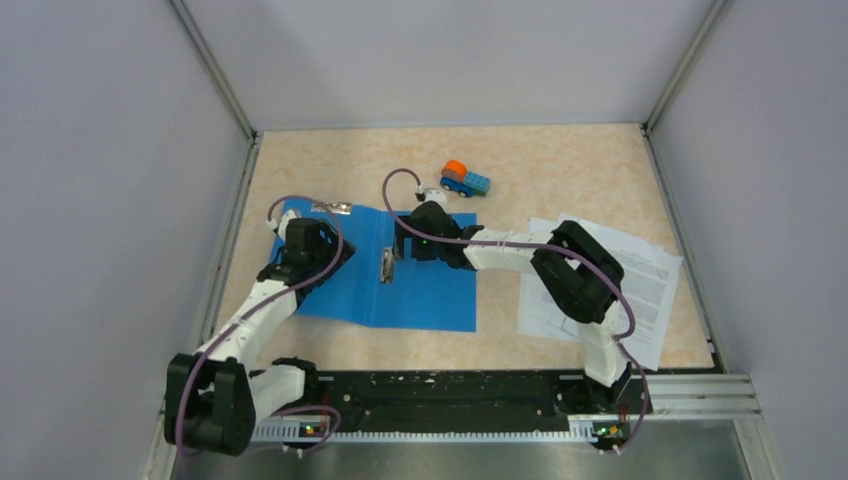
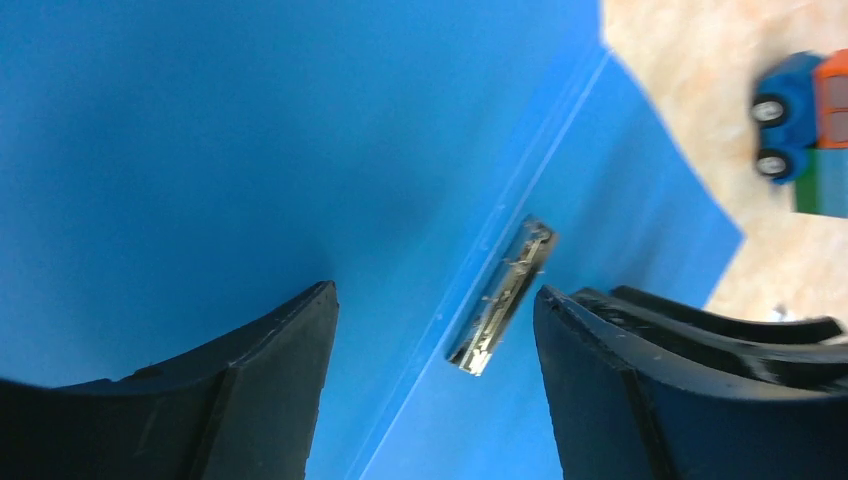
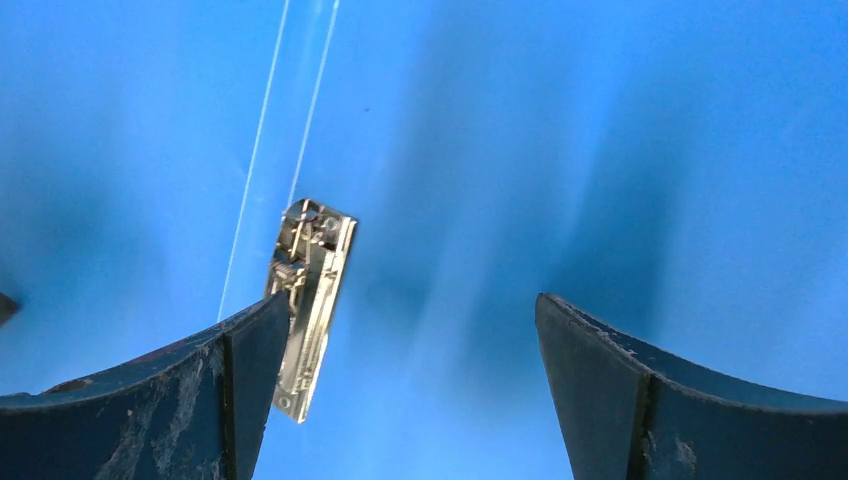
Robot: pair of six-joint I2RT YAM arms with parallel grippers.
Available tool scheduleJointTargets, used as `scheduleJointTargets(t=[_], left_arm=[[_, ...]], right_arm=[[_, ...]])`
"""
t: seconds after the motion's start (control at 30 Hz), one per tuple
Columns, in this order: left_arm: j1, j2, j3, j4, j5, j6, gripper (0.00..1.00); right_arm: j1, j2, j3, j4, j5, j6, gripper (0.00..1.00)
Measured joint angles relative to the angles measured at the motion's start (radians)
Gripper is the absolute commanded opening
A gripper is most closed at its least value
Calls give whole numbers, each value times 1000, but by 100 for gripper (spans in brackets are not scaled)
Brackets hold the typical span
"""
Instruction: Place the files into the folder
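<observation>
The blue folder point(image 1: 430, 295) lies open on the table, its left half tilted up and its metal clip point(image 1: 387, 265) beside the centre fold. My left gripper point(image 1: 325, 260) hovers open and empty over the folder's left half; in the left wrist view point(image 2: 435, 300) the clip point(image 2: 503, 295) lies between its fingers on the folder point(image 2: 250, 150). My right gripper point(image 1: 402, 245) is open and empty just right of the clip; in the right wrist view point(image 3: 412, 305) the clip point(image 3: 310, 300) sits by its left finger on the folder point(image 3: 600, 150). The files point(image 1: 650, 280) lie at the right, partly under the right arm.
A blue-and-orange toy truck point(image 1: 466, 180) stands behind the folder and also shows in the left wrist view point(image 2: 805, 130). A small metal piece point(image 1: 332, 207) lies at the folder's far left edge. Grey walls enclose the table on three sides.
</observation>
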Motion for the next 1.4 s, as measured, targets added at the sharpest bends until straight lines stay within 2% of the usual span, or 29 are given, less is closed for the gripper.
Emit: scheduleJointTargets(t=[0.27,0.5,0.87,1.0,1.17,1.4], left_arm=[[-46,174,0,-3,-7,-24,58],[-140,326,40,41,-45,-56,46],[-322,396,60,122,-91,-165,30],[-381,396,43,147,-94,-232,29],[-408,389,43,140,-99,-272,39],[-426,317,135,-98,-142,-206,53]], right_arm=[[-63,-40,-72,48,-33,-1,93],[-100,-47,-82,58,-62,-5,93],[-156,-58,-82,32,-65,-53,92],[-165,-56,-66,-7,-49,-82,90],[-161,-57,-59,-31,-44,-109,90],[-140,-57,-57,-47,-6,-135,88]])
